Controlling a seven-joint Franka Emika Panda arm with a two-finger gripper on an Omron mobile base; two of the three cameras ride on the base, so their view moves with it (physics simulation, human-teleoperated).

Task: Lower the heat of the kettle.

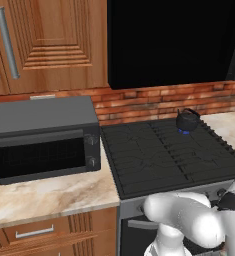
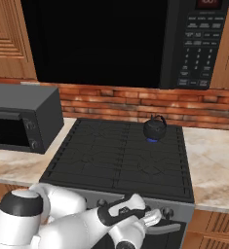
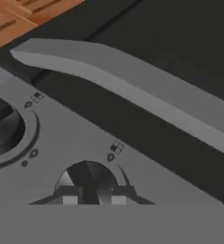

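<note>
The small black kettle stands on the stove's back right burner, over a blue flame. My arm reaches down in front of the stove's grey control panel. In the hand view my gripper is shut on a dark round stove knob, one fingertip on each side of its ridge. In the right base view the gripper presses against the front panel near the right-hand knobs. A second knob sits to the left in the hand view.
The oven door handle runs just below the knobs. A black toaster oven stands on the marble counter left of the stove. A microwave hangs above the cooktop.
</note>
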